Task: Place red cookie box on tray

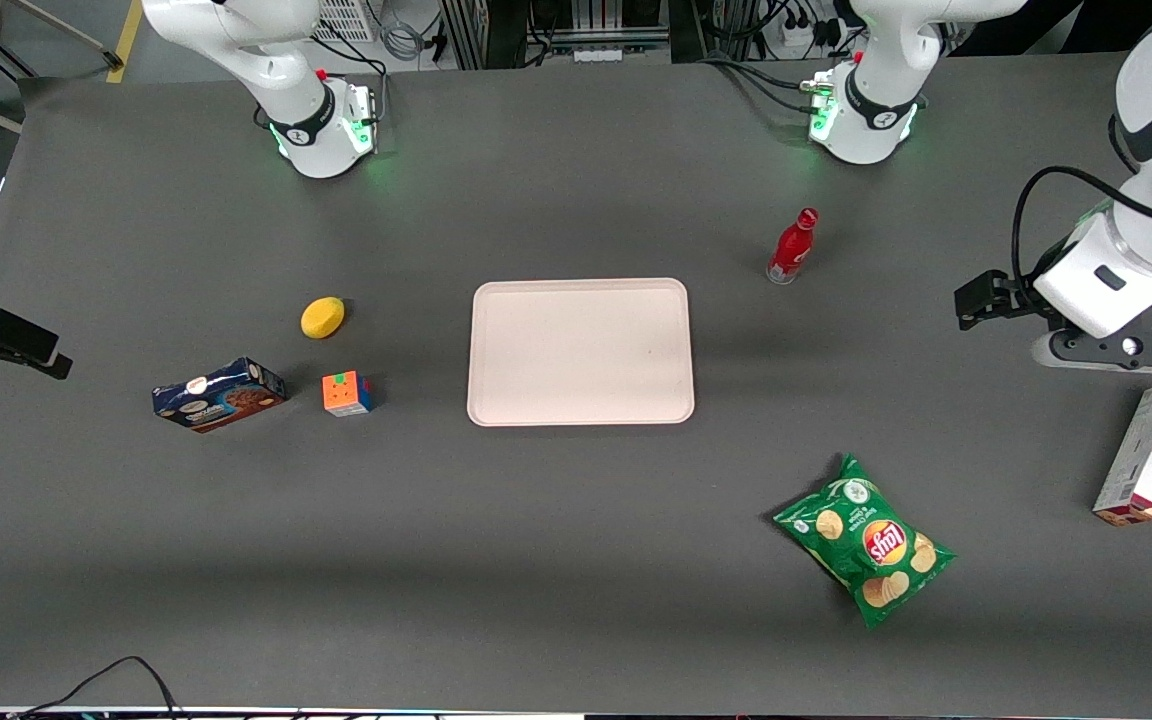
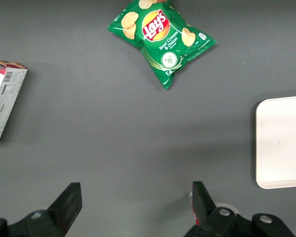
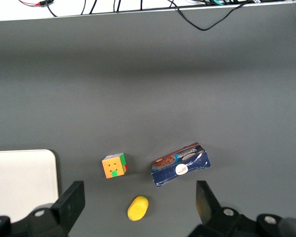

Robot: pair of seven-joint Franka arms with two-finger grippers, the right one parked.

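Note:
The red cookie box (image 1: 1151,450) lies flat on the grey table at the working arm's end, with its tartan top and grey-white side showing. Only one end of the red cookie box (image 2: 4,101) shows in the left wrist view. The pale pinkish tray (image 1: 581,350) sits in the middle of the table with nothing on it, and the tray's corner (image 2: 281,143) shows in the wrist view. My gripper (image 2: 136,202) hangs open above bare table with nothing between its fingers. Its hand (image 1: 1106,285) is above the table, a little farther from the front camera than the box.
A green chip bag (image 1: 866,540) lies between tray and box, nearer the front camera. A red bottle (image 1: 793,247) stands farther back, beside the tray. Toward the parked arm's end lie a blue cookie box (image 1: 219,394), a colour cube (image 1: 347,393) and a yellow lemon (image 1: 322,317).

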